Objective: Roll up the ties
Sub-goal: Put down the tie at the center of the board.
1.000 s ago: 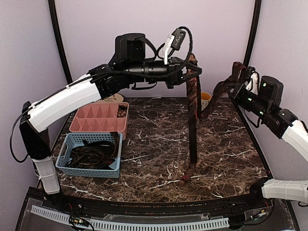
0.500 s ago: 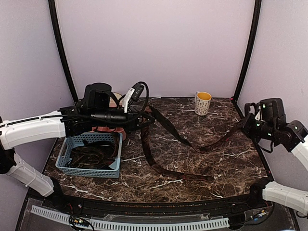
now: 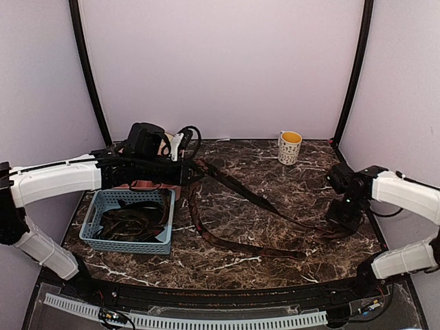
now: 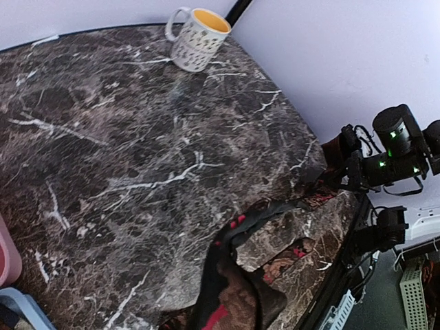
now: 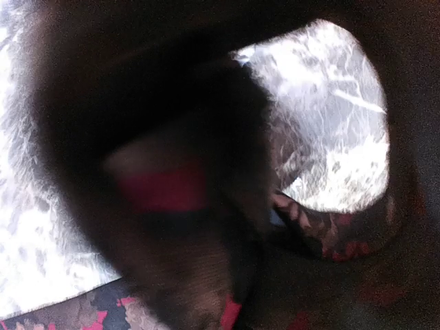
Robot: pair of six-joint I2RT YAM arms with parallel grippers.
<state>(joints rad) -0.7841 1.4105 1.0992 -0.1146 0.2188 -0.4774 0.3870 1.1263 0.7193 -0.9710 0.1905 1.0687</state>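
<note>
Left hand [image 3: 186, 168] grasped the tie [image 3: 247, 249] | right hand [image 3: 342, 216], bench [image 3: 309, 182] right edge: couldn't tell | judged: flatten it before rolling

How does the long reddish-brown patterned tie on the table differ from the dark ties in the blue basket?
The long reddish-brown patterned tie sprawls drawn out across the marble table; the dark ties sit tangled inside the blue plastic basket. The table tie shows a red pattern; the basket ties look blackish. None is rolled.
</note>
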